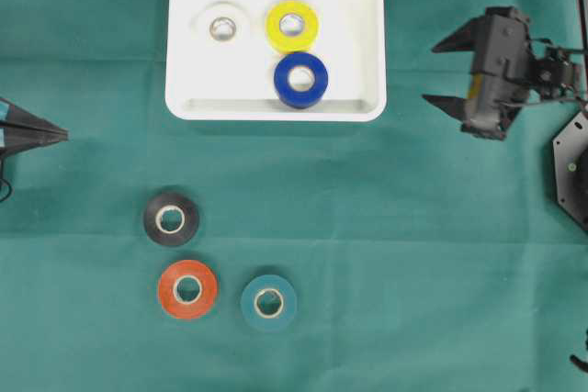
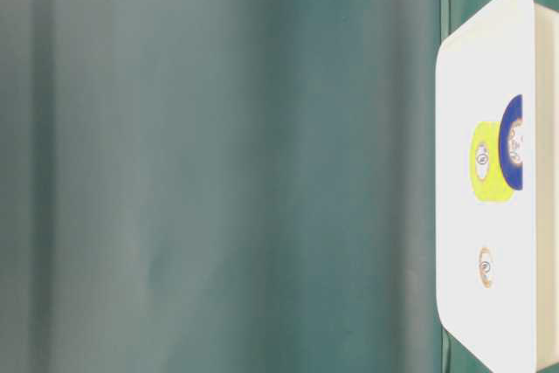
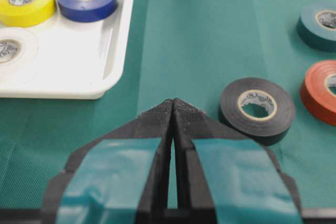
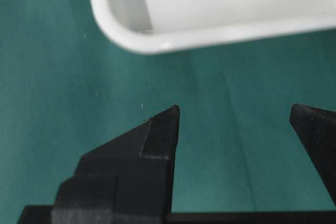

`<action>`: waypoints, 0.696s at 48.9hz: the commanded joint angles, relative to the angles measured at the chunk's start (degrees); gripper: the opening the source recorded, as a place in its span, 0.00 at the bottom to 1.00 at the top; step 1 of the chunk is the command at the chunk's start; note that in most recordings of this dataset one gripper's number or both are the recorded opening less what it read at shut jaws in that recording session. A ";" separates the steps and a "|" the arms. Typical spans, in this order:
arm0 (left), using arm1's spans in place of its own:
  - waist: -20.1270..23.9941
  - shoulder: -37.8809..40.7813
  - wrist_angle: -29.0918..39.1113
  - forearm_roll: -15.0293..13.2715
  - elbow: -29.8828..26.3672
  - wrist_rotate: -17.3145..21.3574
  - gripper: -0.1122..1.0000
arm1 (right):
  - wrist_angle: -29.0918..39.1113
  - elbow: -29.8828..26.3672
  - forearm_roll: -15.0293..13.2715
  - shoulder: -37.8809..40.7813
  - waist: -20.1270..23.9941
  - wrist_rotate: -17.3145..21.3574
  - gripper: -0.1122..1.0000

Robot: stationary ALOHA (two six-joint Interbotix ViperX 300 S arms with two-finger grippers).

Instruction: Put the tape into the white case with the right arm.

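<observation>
The large shallow white plastic case lies on the green-covered table and contains three rolls of tape: a white roll, a yellow roll and a blue roll. Three further rolls lie on the cloth well apart from the case: a black roll, a red-orange roll and a teal roll. The right end effector, black with two pointed fingers, is released and empty, positioned beside the case. The left end effector, marked with teal-blue tape, is clenched and empty.
</observation>
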 commanded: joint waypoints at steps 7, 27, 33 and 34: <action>0.18 0.44 -0.53 -0.09 -0.70 -0.09 0.10 | -0.18 3.16 -0.09 -6.06 0.53 0.18 0.61; 0.18 0.44 -0.53 -0.09 -0.79 -0.09 0.10 | -0.53 5.27 0.00 -9.32 3.69 0.26 0.61; 0.18 0.44 -0.53 -0.09 -0.79 -0.09 0.10 | -0.35 5.98 0.18 -9.49 6.86 0.35 0.61; 0.18 0.44 -0.53 -0.09 -0.79 -0.09 0.10 | -0.35 6.06 0.18 -9.58 7.56 0.35 0.61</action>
